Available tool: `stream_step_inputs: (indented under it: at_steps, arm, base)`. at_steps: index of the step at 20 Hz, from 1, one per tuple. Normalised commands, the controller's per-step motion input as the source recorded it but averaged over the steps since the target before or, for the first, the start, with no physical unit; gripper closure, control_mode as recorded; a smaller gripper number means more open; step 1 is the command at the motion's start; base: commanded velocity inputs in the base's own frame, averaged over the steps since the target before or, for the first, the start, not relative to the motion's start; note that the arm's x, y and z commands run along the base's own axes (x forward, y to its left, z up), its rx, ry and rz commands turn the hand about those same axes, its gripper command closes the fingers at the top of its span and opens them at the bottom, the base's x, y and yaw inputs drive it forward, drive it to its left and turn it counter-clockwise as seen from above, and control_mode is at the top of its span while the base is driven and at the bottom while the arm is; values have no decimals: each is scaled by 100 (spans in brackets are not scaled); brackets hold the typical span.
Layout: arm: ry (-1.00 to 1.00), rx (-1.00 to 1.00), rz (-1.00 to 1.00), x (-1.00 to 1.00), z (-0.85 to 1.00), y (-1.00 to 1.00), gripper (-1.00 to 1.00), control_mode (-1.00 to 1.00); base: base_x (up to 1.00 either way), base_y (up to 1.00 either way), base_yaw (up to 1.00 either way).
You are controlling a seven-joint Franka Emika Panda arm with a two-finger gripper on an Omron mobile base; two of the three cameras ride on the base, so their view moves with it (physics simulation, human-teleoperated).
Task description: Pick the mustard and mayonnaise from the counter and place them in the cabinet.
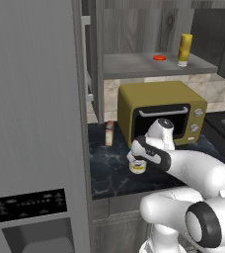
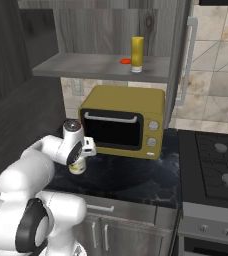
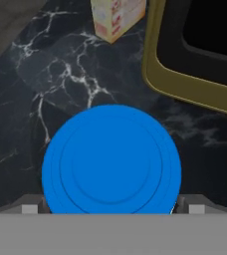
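The mayonnaise (image 1: 138,168) (image 2: 77,168), a white jar with a blue lid (image 3: 111,159), stands on the black marble counter (image 1: 109,170) in front of the toaster oven. My gripper (image 1: 136,159) (image 2: 79,159) (image 3: 113,209) hangs straight over it, open, with one fingertip on either side of the lid. The jar still rests on the counter. The mustard (image 1: 184,48) (image 2: 137,52), a slim yellow bottle, stands upright on the cabinet shelf (image 1: 129,65) (image 2: 86,65) beside a small red disc (image 1: 159,58) (image 2: 125,61).
An olive-yellow toaster oven (image 1: 159,96) (image 2: 126,100) (image 3: 185,84) stands just behind the jar. A small tan box (image 1: 109,133) (image 3: 116,17) is at the back left of the counter. A grey fridge (image 1: 35,123) walls the left, and a stove (image 2: 216,160) lies to the right.
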Motion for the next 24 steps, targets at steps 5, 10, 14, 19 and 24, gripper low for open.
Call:
stream_step_inputs:
  at_steps: [5,10,14,19,24]
  arm:
    - [0,0,0,22,-21,6,100,-100]
    - [0,0,0,16,-29,16,100,-100]
    - [-5,0,0,-24,-3,5,100,-100]
    - [-18,-1,0,-79,57,0,100,-100]
    - [-22,-6,0,-75,83,0,100,-100]
  base:
    - [0,0,0]
    - [0,0,0]
    - [0,0,0]
    - [0,0,0]
    - [0,0,0]
